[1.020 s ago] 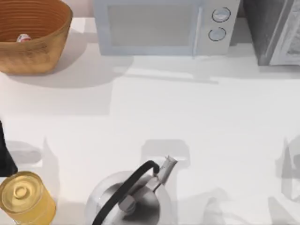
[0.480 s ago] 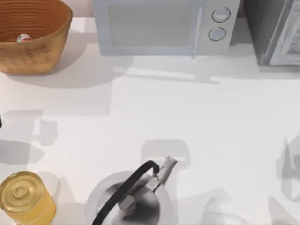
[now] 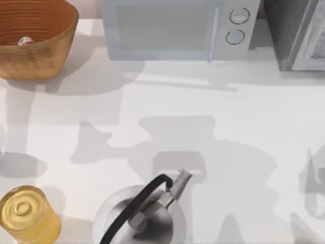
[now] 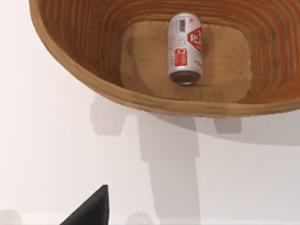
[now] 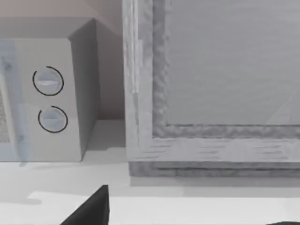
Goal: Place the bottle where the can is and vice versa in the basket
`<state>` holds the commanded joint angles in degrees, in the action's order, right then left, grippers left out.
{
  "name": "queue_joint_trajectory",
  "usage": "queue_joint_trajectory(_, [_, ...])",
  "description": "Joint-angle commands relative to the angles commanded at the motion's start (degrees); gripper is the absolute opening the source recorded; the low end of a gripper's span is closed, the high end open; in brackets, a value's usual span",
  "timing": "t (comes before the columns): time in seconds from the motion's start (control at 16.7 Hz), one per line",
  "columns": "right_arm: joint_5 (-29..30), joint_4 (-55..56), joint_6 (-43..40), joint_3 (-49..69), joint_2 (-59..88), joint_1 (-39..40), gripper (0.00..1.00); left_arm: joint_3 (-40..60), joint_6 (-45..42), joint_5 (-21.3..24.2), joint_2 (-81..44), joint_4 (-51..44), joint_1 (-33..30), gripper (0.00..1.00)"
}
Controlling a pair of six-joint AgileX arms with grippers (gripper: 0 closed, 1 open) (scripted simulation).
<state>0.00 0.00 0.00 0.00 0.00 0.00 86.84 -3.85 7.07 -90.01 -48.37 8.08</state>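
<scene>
Left gripper (image 4: pixel 96 208): over table in front of basket (image 4: pixel 140 101); finger state cannot be told.
Risk: red-and-silver can (image 4: pixel 185 47) lies flat; a misaligned grasp rolls it.

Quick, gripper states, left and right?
Left gripper: cannot be told; it hangs over the table before the basket.
Right gripper: cannot be told.

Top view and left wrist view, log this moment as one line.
basket: table's far left | red-and-silver can: lying on its side inside basket | yellow can: near left, upright on table | kettle: near centre
</scene>
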Motion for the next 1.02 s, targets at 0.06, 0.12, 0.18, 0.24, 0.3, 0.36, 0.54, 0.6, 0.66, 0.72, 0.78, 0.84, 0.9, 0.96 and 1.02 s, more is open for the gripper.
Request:
queue_joint_trajectory(0.06, [0.0,0.0,0.0,0.0,0.0,0.0,1.0,6.5,-0.24,0.71,-5.59,-2.6,0.18,1.0])
queue_joint_trajectory(0.12, [0.0,0.0,0.0,0.0,0.0,0.0,1.0,12.9,-0.46,1.45,-11.13,-5.14,0.32,1.0])
queue_joint_trajectory(0.18, [0.0,0.0,0.0,0.0,0.0,0.0,1.0,19.11,-0.64,2.2,-16.58,-7.6,0.41,1.0])
queue_joint_trajectory(0.24, [0.0,0.0,0.0,0.0,0.0,0.0,1.0,25.13,-0.79,2.95,-21.93,-9.99,0.47,1.0])
queue_joint_trajectory(0.3, [0.0,0.0,0.0,0.0,0.0,0.0,1.0,30.93,-0.92,3.69,-27.17,-12.29,0.51,1.0])
queue_joint_trajectory(0.36, [0.0,0.0,0.0,0.0,0.0,0.0,1.0,36.46,-1.01,4.43,-32.26,-14.49,0.51,1.0])
queue_joint_trajectory(0.54, [0.0,0.0,0.0,0.0,0.0,0.0,1.0,50.92,-1.16,6.52,-46.08,-20.29,0.35,1.0])
queue_joint_trajectory(0.6, [0.0,0.0,0.0,0.0,0.0,0.0,1.0,55.02,-1.19,7.16,-50.13,-21.96,0.26,1.0])
queue_joint_trajectory(0.66, [0.0,0.0,0.0,0.0,0.0,0.0,1.0,58.61,-1.2,7.74,-53.73,-23.45,0.17,1.0])
queue_joint_trajectory(0.72, [0.0,0.0,0.0,0.0,0.0,0.0,1.0,61.79,-1.2,8.26,-56.95,-24.77,0.08,1.0])
queue_joint_trajectory(0.78, [0.0,0.0,0.0,0.0,0.0,0.0,1.0,64.55,-1.21,8.73,-59.77,-25.92,-0.01,1.0])
queue_joint_trajectory(0.84, [0.0,0.0,0.0,0.0,0.0,0.0,1.0,66.79,-1.21,9.11,-62.06,-26.85,-0.09,1.0])
queue_joint_trajectory(0.9, [0.0,0.0,0.0,0.0,0.0,0.0,1.0,68.37,-1.21,9.38,-63.7,-27.51,-0.15,1.0])
queue_joint_trajectory(0.96, [0.0,0.0,0.0,0.0,0.0,0.0,1.0,69.44,-1.21,9.57,-64.82,-27.95,-0.2,1.0])
queue_joint_trajectory(1.02, [0.0,0.0,0.0,0.0,0.0,0.0,1.0,70.01,-1.21,9.67,-65.41,-28.19,-0.22,1.0])
